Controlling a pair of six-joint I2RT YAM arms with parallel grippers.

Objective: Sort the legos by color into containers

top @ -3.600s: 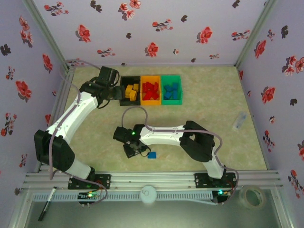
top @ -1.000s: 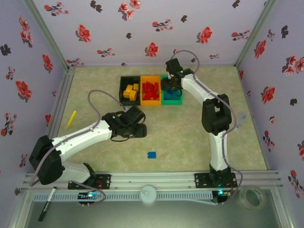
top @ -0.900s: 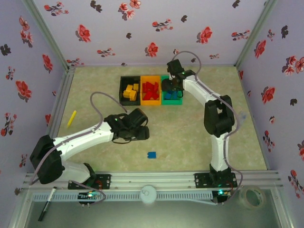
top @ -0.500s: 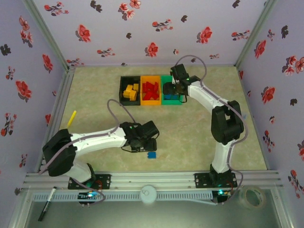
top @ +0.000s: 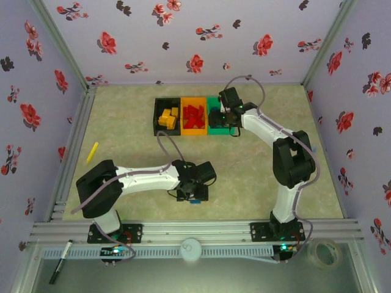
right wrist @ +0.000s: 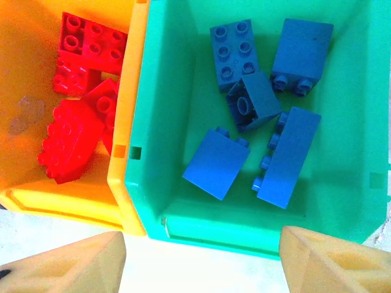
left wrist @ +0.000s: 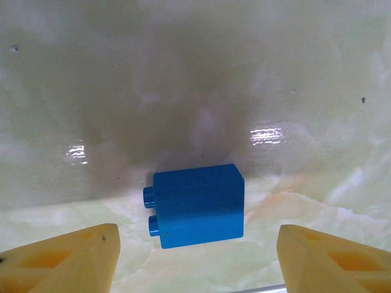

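The last loose blue brick [left wrist: 197, 204] lies on its side on the surface [left wrist: 293, 73], directly between the fingers of the left tool [left wrist: 197, 259]. Its two visible studs point toward the finger on the left of the wrist view. It sits a shade nearer that finger, apart from both. The left tool's fingers stand well apart and hold nothing, so the step in hand looks like the pick. To do it well, I would bring the tool straight down until the fingertips bracket the brick's middle. I would also nudge it slightly toward the stud side, so both fingers meet the brick together rather than sliding it. Closing along this line would press on the studs and the base, so a small wrist turn onto the smooth faces may grip more surely. In the overhead view the same brick [top: 195, 199] peeks out just beneath the left tool [top: 192, 192], well apart from the bins. The right tool [right wrist: 200, 262] hangs with its fingers apart and nothing between them. Just ahead of it is the near wall of the green bin [right wrist: 171, 79], which holds several blue bricks. The orange bin [right wrist: 125, 165], beside the green one, holds red ones.
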